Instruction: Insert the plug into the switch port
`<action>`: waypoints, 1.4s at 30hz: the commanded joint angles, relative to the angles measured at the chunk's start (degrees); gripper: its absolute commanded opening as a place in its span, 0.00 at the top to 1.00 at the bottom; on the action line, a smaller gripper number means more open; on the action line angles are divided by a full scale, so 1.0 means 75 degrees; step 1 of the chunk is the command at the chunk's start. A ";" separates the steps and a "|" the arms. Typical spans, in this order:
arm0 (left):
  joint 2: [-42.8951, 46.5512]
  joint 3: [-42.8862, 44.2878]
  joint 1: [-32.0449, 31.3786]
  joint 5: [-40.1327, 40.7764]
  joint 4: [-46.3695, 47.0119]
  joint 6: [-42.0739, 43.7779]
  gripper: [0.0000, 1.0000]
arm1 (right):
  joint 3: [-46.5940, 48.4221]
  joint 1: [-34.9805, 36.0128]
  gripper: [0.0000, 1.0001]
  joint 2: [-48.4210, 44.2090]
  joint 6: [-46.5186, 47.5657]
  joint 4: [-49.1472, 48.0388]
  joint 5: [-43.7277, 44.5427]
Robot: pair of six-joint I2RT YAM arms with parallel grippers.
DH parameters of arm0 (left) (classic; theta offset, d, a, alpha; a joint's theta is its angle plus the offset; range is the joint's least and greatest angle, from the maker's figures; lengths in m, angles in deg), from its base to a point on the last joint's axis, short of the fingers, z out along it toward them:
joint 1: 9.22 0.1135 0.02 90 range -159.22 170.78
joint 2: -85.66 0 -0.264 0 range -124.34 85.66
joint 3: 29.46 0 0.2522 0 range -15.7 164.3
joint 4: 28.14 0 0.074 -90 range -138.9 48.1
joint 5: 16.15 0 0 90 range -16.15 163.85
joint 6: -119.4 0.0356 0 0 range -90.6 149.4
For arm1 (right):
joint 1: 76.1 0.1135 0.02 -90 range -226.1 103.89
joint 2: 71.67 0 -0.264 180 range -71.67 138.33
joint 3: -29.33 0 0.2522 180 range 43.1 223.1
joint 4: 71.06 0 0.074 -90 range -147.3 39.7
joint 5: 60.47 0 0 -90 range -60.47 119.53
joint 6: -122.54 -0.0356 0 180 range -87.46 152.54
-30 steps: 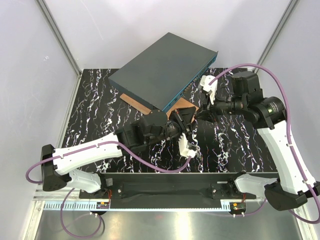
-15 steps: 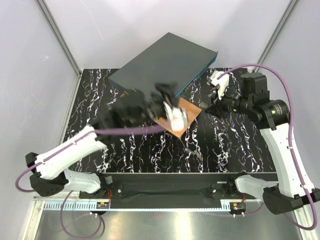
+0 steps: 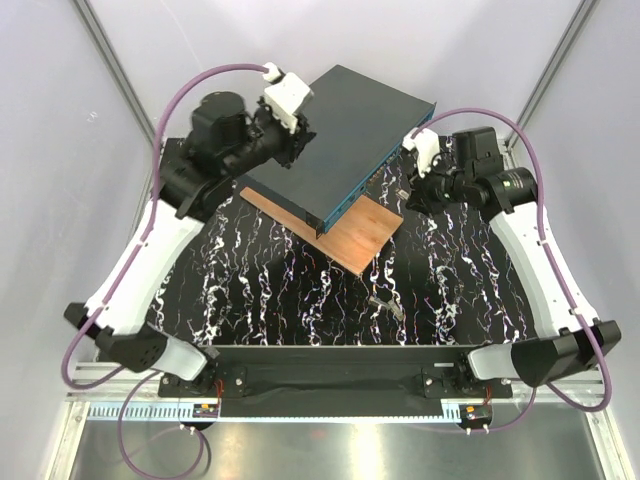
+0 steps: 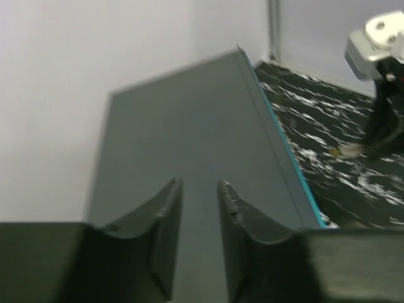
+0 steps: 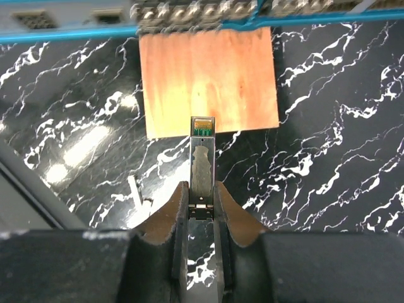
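**A:** Which step is this?

**B:** The approach, I'd judge. The right gripper (image 5: 201,187) is clamping the slim metal plug (image 5: 202,151) and pointing it at the switch (image 3: 340,135), well short of the row of ports (image 5: 196,11).

**A:** And next?

**B:** Lining up with one small opening, then pushing straight in. The left gripper (image 4: 200,189) is hovering over the switch's smooth grey top, fingers slightly apart and empty. A thin wooden board (image 5: 208,82) is poking out underneath, on the marbled table (image 5: 328,145).

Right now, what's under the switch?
A thin wooden board lies under the switch, sticking out at its front corner and along the near-left edge. How far it runs beneath is covered, as is the table there.
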 commanded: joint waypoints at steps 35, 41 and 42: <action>-0.1363 0.0336 0.0372 -0.1001 -0.0545 -0.1626 1.00 | 0.1665 0.0220 1.00 0.1541 -0.1108 -0.0249 0.0068; -0.1258 0.0137 0.0419 -0.1048 -0.0229 -0.1837 1.00 | 0.1771 0.0385 1.00 0.1670 -0.1155 -0.0236 0.0009; -0.1246 0.0125 0.0430 -0.1048 -0.0206 -0.1848 1.00 | 0.1794 0.0385 1.00 0.1693 -0.1143 -0.0237 0.0021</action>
